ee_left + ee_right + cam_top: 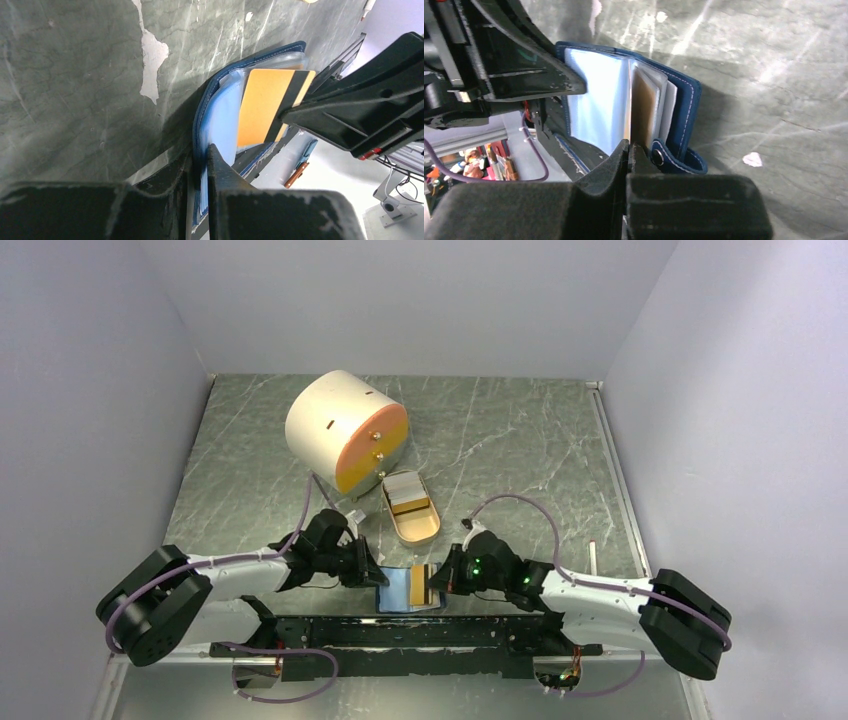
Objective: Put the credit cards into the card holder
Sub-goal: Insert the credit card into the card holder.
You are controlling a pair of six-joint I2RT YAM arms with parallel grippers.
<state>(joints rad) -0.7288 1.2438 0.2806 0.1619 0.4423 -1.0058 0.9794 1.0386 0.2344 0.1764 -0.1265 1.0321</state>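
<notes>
only the top view shows the oval dish [418,528] at 12 o'clock from the card holder [395,592], with more cards [407,495] lying in it, and the cream drum [330,420] at 11 o'clock of the dish. the left wrist view shows the orange face and dark stripe of the card [262,107]. the right wrist view sees that card nearly edge-on among the clear sleeves, and shows the snap tab [684,162] on the holder's cover.

the card holder lies open at the 6 o'clock edge of the table [520,440], just beside the base rail [400,632]. bare marble lies towards 1 and 2 o'clock.

the left claw [200,155] is pinched together on the holder's blue cover at its 9 o'clock side. the right claw [629,147] is closed tight on the card's near edge.
</notes>
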